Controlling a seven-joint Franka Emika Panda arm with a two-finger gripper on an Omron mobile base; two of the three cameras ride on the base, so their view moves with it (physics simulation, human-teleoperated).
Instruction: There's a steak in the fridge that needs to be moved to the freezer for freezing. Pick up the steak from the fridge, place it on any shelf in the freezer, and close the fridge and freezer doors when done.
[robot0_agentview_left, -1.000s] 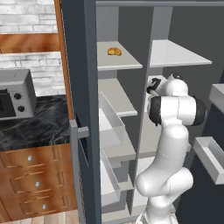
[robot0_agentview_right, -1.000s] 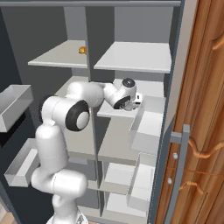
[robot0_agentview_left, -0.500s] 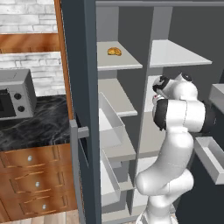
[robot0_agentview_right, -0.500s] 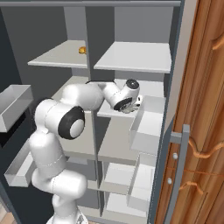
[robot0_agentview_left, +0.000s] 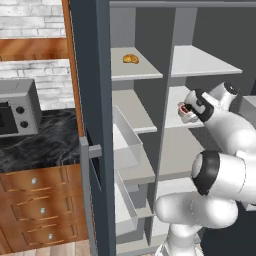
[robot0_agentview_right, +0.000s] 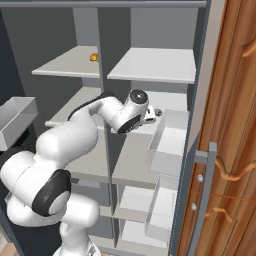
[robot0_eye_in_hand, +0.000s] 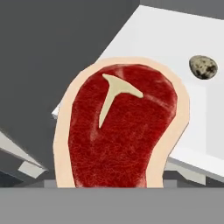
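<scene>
The steak hangs at the front edge of a middle fridge shelf, directly ahead of the claw and close up against it, its long axis running away from the hand, bone mark at the far end. Whether the claw has closed on the meat cannot be told; its fingertips are hidden, though the steak appears carried at the hand, off the shelf board. A speckled egg rests on the shelf beyond the steak. The freezer, with a pastry on its top shelf, lies just across the divider.
</scene>
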